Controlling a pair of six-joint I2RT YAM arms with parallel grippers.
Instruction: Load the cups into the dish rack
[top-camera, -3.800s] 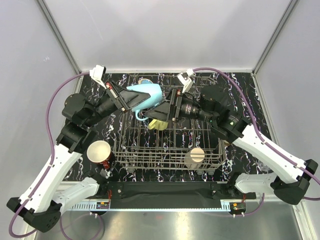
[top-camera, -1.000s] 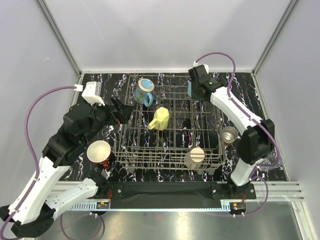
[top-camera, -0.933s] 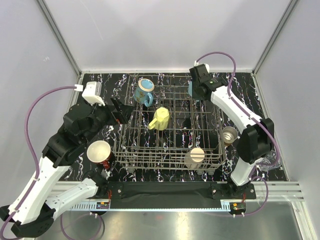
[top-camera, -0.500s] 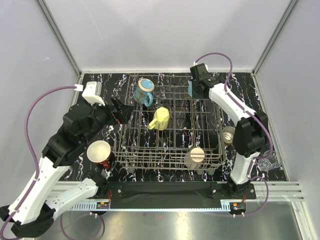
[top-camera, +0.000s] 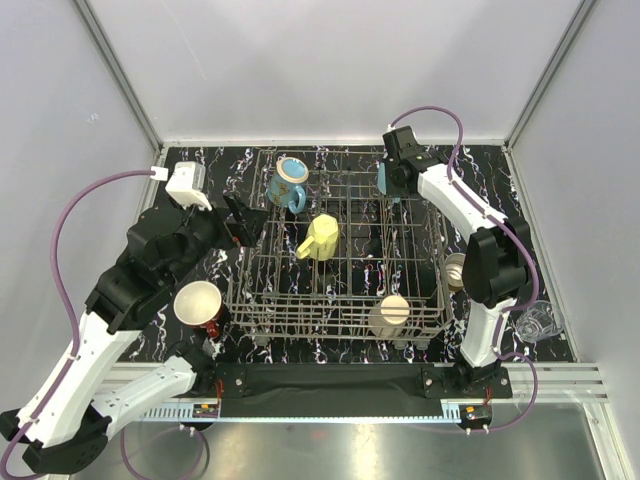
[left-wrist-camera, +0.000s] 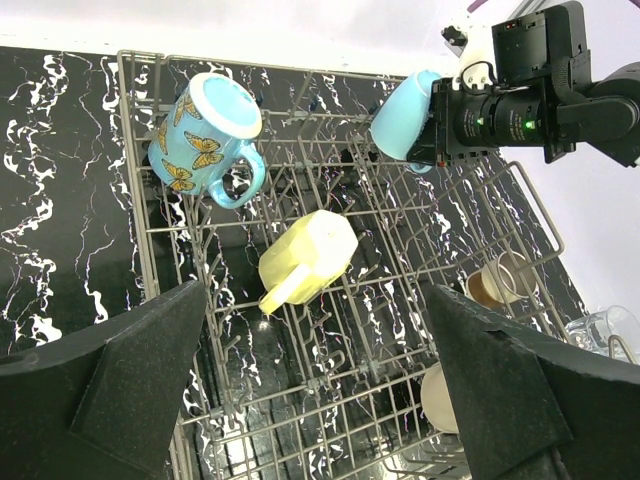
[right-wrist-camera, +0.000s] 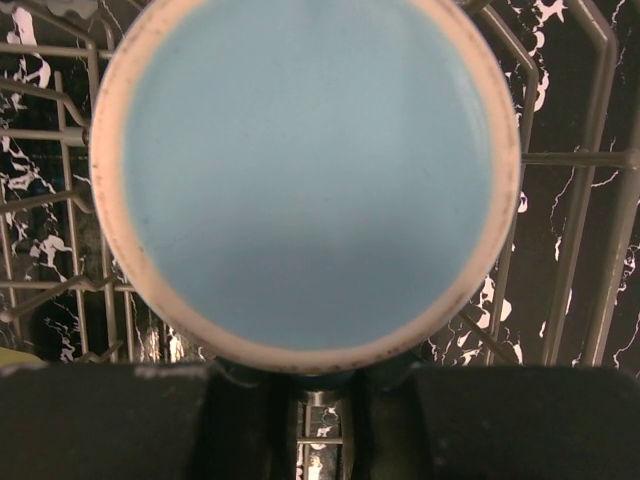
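**Operator:** State of the right gripper (top-camera: 388, 182)?

**Technician:** Clamped on the blue mug (right-wrist-camera: 305, 180), which is held at the far right corner of the rack (top-camera: 335, 325).

**Operator:** Left gripper (left-wrist-camera: 315, 292)?

**Technician:** Jaws fully apart, holding nothing, at the rack's left edge.

**Operator:** Other cups?

**Technician:** The butterfly mug (top-camera: 288, 183), yellow mug (top-camera: 320, 237) and cream mug (top-camera: 390, 313) are in the rack. The red mug (top-camera: 200, 305) stands just left of it. The tumbler (left-wrist-camera: 500, 280) and glass (top-camera: 535, 322) are outside, on the right.
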